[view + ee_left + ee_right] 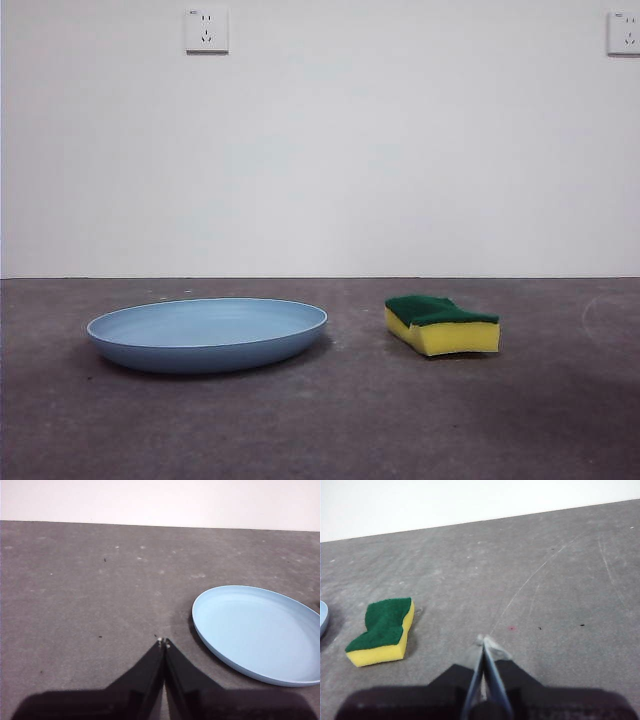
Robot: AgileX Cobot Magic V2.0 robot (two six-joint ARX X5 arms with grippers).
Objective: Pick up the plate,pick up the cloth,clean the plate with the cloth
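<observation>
Above the table, left end effector and right end effector closed, empty, touching nothing.

Plate plain light blue, inside and rim alike, no pattern; cloth bright yellow foam under dark green scouring layer; worktop mottled dark grey, pale specks and faint pale curved scratches; wall plain white; two white sockets on it; left gripper black; right gripper black, pale bluish-grey at inner faces.
</observation>
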